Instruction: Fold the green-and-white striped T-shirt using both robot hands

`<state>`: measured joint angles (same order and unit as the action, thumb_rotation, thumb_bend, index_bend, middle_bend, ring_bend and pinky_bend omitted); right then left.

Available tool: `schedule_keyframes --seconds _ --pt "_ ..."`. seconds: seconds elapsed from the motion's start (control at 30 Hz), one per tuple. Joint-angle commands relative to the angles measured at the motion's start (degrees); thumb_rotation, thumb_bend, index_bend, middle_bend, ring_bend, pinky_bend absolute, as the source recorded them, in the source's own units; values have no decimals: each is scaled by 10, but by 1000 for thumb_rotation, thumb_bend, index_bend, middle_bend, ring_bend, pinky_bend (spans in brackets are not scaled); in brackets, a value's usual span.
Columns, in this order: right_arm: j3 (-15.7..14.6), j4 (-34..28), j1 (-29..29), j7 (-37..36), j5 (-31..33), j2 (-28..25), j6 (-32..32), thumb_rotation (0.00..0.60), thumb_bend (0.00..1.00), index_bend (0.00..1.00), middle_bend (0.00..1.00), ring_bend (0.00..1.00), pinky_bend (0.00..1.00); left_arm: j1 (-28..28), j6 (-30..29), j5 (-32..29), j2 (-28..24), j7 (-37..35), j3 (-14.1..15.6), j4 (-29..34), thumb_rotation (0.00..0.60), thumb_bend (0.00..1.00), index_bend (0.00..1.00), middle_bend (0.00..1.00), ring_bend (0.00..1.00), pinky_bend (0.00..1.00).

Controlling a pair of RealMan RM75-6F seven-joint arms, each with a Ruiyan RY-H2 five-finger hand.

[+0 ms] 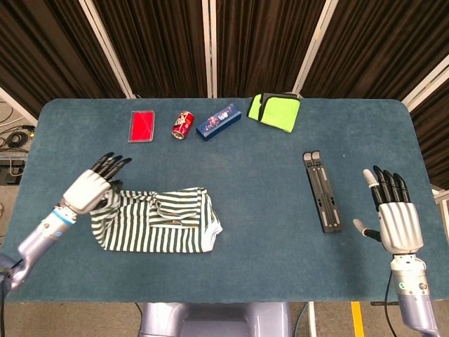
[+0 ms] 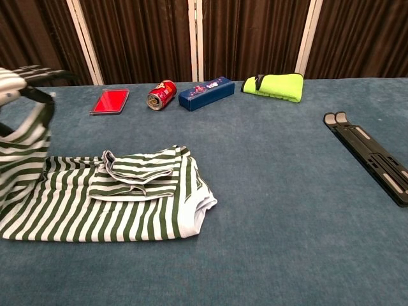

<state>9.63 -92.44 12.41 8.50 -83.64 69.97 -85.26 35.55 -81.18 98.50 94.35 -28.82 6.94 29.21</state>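
The green-and-white striped T-shirt lies at the table's front left, with a sleeve folded onto its middle. Its left end is lifted off the table and hangs from my left hand, which grips that end from above with the fingers pointing away. In the chest view only the edge of the left hand shows, at the top left. My right hand hovers open near the table's right edge, fingers spread, far from the shirt and holding nothing.
Along the back stand a red flat case, a red can on its side, a blue box and a lime-green folded cloth. A black folded stand lies left of the right hand.
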Motion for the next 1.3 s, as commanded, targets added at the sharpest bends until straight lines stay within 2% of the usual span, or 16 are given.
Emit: schedule_keyframes --seconds 0.03,0.53,0.73,1.3 --pt "1 0 0 -3 1 -1 1 600 0 52 0 0 0 23 5 7 13 22 -9 28 600 922 833 0 0 0" --pt "6 0 -2 -17 7 -8 -1 600 0 52 0 0 0 92 61 21 74 89 -25 86 600 916 834 0 0 0" --pt "7 1 -2 -22 10 -10 0 600 0 52 0 0 0 112 80 23 104 106 -29 87 600 916 834 0 0 0" --pt "8 -1 -3 -26 12 -11 0 600 0 53 0 0 0 141 102 41 154 136 -17 77 600 908 831 0 0 0"
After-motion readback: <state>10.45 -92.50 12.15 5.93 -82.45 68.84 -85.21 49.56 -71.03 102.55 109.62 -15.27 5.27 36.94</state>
